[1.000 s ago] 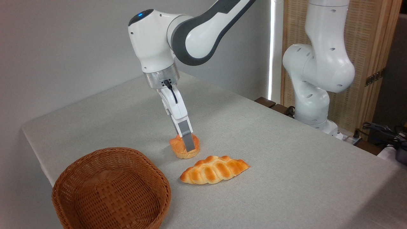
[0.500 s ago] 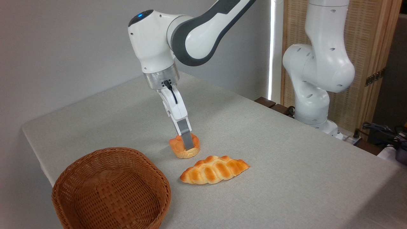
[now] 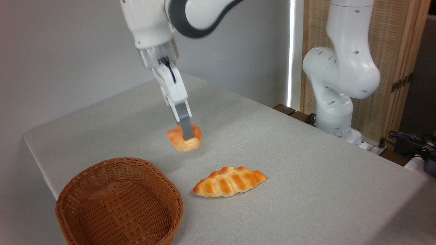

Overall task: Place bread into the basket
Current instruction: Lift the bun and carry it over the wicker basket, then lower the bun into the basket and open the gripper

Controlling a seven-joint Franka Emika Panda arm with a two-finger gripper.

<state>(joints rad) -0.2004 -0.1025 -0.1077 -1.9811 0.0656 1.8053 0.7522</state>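
Note:
The bread [image 3: 177, 140], a small round golden-orange bun, hangs in the air above the table, slightly blurred. My gripper [image 3: 185, 136] is shut on it, with one grey finger [image 3: 185, 126] across its front and the other hidden behind. The basket [image 3: 119, 202], a round brown wicker one, stands at the front left with nothing in it. The bun is above and to the right of the basket's far rim.
A longer braided oval loaf [image 3: 230, 181] lies on the grey table [image 3: 306, 183] right of the basket. The arm's white base [image 3: 335, 85] stands at the table's far right edge, with cables beyond it. The table's left edge runs close to the basket.
The gripper has lifted the bun off the table and carried it up and to the left. The loaf and the basket have not moved.

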